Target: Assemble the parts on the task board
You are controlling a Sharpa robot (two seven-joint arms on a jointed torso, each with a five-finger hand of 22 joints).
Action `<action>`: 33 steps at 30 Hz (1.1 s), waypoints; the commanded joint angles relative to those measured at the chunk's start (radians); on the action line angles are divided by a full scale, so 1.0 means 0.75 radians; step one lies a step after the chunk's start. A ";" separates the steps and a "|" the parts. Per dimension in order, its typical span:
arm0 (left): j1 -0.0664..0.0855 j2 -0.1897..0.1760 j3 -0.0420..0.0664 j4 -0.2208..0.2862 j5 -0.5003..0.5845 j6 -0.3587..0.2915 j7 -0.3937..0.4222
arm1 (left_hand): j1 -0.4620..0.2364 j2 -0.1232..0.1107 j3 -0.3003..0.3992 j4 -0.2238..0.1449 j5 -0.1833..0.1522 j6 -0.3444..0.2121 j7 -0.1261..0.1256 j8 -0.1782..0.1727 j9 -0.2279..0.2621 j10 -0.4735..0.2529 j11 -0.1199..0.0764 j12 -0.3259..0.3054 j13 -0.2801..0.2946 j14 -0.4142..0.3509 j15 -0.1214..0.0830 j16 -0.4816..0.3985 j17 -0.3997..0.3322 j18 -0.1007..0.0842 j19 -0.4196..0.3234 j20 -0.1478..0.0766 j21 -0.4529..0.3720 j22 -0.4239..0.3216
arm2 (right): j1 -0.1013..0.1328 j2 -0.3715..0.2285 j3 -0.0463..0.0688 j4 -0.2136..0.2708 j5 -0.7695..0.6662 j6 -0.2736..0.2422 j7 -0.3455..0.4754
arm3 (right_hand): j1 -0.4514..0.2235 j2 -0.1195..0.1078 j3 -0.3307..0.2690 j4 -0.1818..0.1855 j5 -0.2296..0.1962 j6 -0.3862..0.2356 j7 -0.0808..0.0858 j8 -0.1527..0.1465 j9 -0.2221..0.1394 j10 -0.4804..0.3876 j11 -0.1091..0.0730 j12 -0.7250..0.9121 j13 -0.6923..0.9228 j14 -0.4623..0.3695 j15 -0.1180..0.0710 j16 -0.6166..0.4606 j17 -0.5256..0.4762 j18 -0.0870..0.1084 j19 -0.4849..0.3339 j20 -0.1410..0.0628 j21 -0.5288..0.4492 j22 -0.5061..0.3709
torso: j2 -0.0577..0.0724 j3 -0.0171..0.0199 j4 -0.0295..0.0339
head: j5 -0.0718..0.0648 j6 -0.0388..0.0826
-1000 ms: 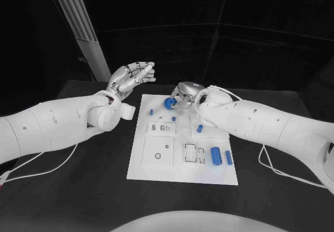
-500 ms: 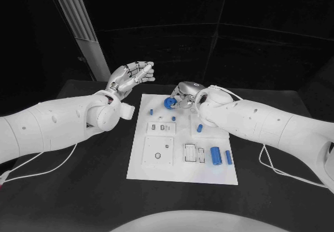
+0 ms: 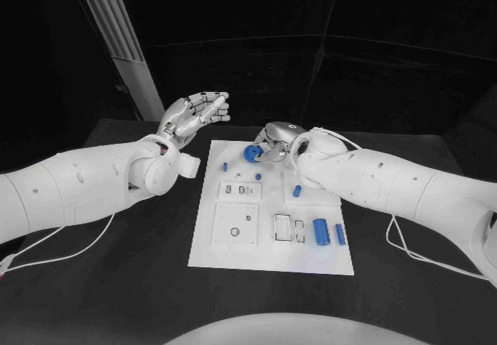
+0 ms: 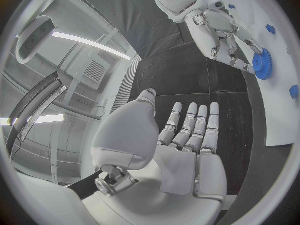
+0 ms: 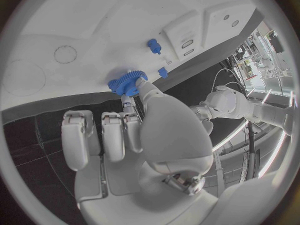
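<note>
One blue gear (image 3: 252, 152) sits at the far end of the task board (image 3: 271, 251), at about 12 o'clock on the plate, and the right hand (image 3: 276, 141) is pinching it: in the right wrist view the thumb and a finger close on the toothed rim of the gear (image 5: 127, 82) against the white surface. Whether the gear is already seated on a post or only resting on the plate I cannot tell from here. To do this step well, the hand should probably keep the gear flat to the board, centre it before pressing, and ease it down without tilting it. The far edge of the board lies just beyond the gear, so any sliding should go inward, towards 6 o'clock. Small blue pegs (image 3: 225, 166) stand near the gear at about 7 o'clock, and two blue cylinders (image 3: 321, 231) lie close together at 5 o'clock. The left hand (image 3: 194, 115) is raised off the table at 10 o'clock, released and holding nothing, fingers apart, leaving that side free.
</note>
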 commanded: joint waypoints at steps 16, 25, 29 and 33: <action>0.002 0.001 0.001 -0.002 -0.006 0.012 0.194 | 0.000 0.010 -0.008 0.000 0.005 -0.010 0.189 0.006 -0.001 -0.010 0.001 0.008 0.000 -0.009 0.001 -0.005 0.000 -0.009 -0.007 -0.001 -0.007 -0.001 | -0.009 -0.019 -0.005 0.019 -0.003 -0.005 0.021 | -0.019 -0.012 -0.024 0.020 -0.042 -0.023 -0.004 0.005 0.002 0.144 -0.013 0.003 0.347 0.137 -0.014 0.003 0.351 -0.010 0.138 -0.011 0.004 0.351 | 0.001 0.0001 0.0002 | 0.000 -0.001; 0.002 -0.001 0.001 -0.001 -0.006 0.012 0.194 | 0.000 0.010 -0.008 0.000 0.005 -0.010 0.189 0.006 -0.001 -0.010 0.001 0.008 0.000 -0.009 0.001 -0.005 0.000 -0.009 -0.007 -0.001 -0.007 -0.001 | -0.010 -0.029 -0.005 0.027 0.002 -0.018 0.025 | -0.010 0.000 -0.020 0.026 -0.046 -0.003 -0.005 0.016 0.008 0.144 -0.015 0.003 0.347 0.137 -0.015 0.003 0.351 -0.010 0.138 -0.013 0.004 0.351 | 0.001 -0.0004 0.0000 | -0.001 -0.003; 0.002 -0.001 0.001 -0.001 -0.006 0.012 0.194 | 0.000 0.010 -0.008 0.000 0.005 -0.010 0.189 0.006 -0.001 -0.010 0.001 0.008 0.000 -0.009 0.001 -0.005 0.000 -0.009 -0.007 -0.001 -0.007 -0.001 | -0.010 -0.032 -0.005 0.032 0.003 -0.032 0.031 | -0.003 0.009 -0.016 0.027 -0.045 0.013 -0.007 0.023 0.012 0.144 -0.016 0.003 0.347 0.137 -0.016 0.003 0.351 -0.010 0.138 -0.014 0.004 0.351 | 0.001 -0.0002 0.0003 | -0.002 -0.003; 0.002 -0.002 0.001 -0.001 -0.006 0.012 0.194 | 0.001 0.012 -0.010 0.000 0.005 -0.012 0.189 0.009 -0.001 -0.011 0.001 0.009 0.000 -0.009 0.001 -0.004 0.000 -0.009 -0.011 -0.001 -0.009 -0.004 | -0.010 -0.032 -0.005 0.037 0.004 -0.052 0.035 | 0.002 0.013 -0.013 0.026 -0.045 0.016 -0.007 0.024 0.012 0.144 -0.017 0.003 0.347 0.137 -0.017 0.003 0.351 -0.010 0.138 -0.015 0.004 0.351 | 0.000 -0.0001 -0.0006 | -0.003 -0.004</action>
